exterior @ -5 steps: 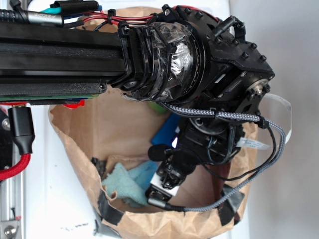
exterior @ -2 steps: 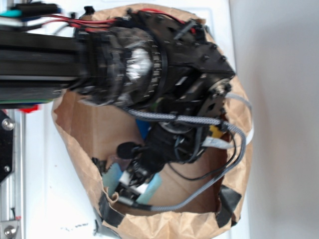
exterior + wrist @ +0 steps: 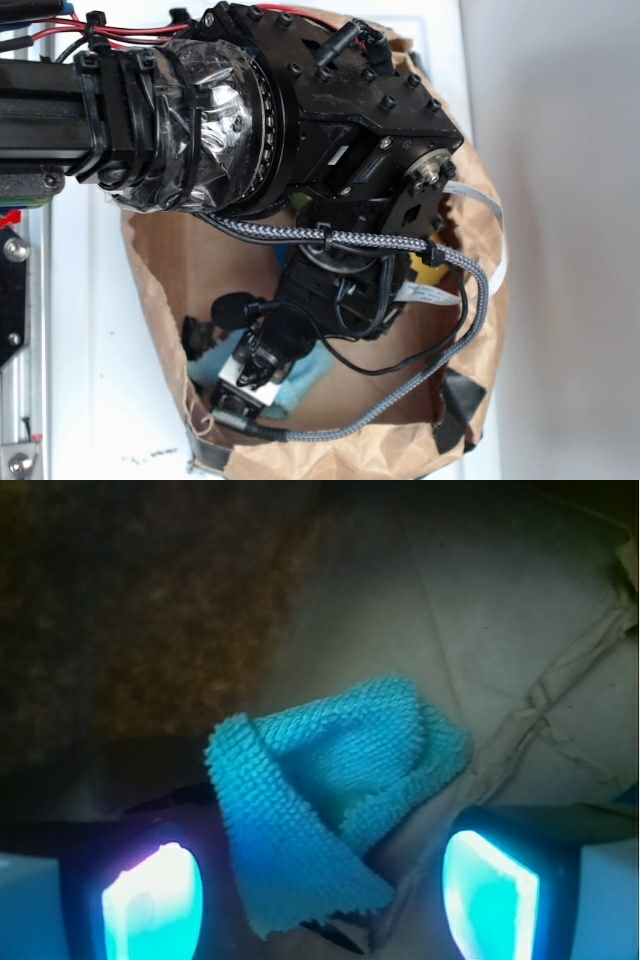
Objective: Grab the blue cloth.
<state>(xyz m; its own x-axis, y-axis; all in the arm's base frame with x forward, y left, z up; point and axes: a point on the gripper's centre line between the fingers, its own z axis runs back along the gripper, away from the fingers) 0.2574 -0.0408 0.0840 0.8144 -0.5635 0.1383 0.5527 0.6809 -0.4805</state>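
Wrist view shows my gripper (image 3: 320,885) spread wide, one glowing pad (image 3: 152,900) at the left and the other at the right, with the blue cloth (image 3: 330,790) bunched in a loose fold between them and slightly farther off. Neither pad touches the fabric, so the grab itself is not yet done; I judge the approach nearly complete, with a short descent and the squeeze left. The cloth lies on the creased floor of the brown paper bag (image 3: 160,290), near its lower left corner in the exterior view, where a pale teal edge peeks out beside my wrist. There my arm (image 3: 330,120) reaches in from the left over the bag's rim and bends steeply down into it.
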